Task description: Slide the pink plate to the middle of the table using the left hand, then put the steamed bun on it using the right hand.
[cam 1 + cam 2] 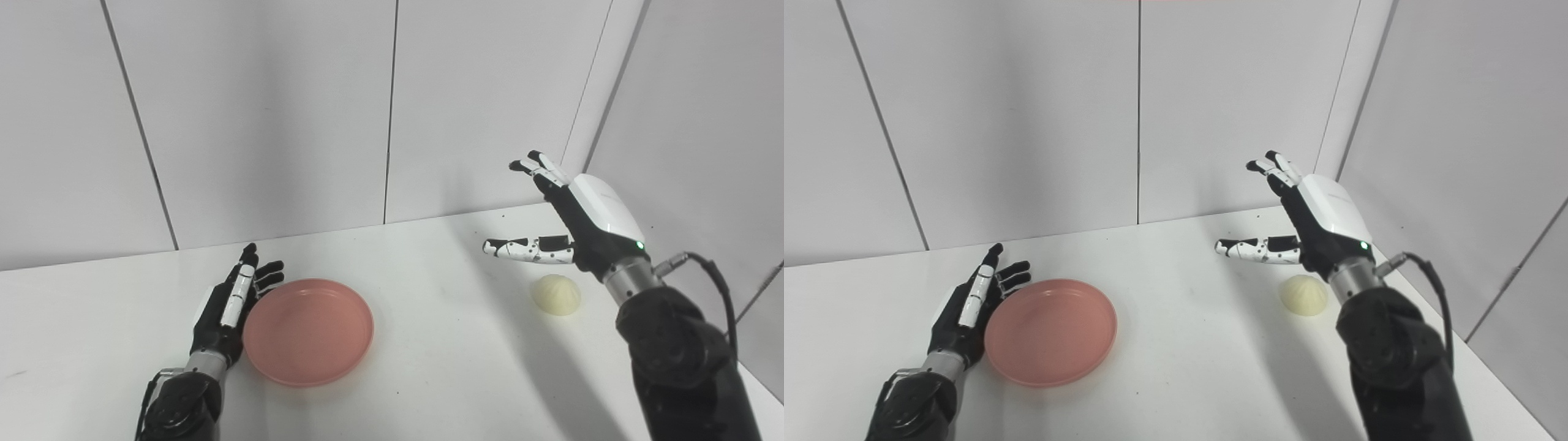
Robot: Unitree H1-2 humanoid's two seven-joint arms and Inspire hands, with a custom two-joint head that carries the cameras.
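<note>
The round, smooth pink plate [308, 331] is seen left of centre on the glossy white table [441, 343], its left rim touched by the flat, spread left hand [229, 306]. The pleated, domed steamed bun [1303, 294] lies right, beneath the raised, splayed, empty right hand [1304, 226].

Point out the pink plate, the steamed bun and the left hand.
pink plate [308, 331], left eye view, bare inner floor.
steamed bun [555, 294], left eye view, domed top.
left hand [968, 306], right eye view, back of hand.
</note>
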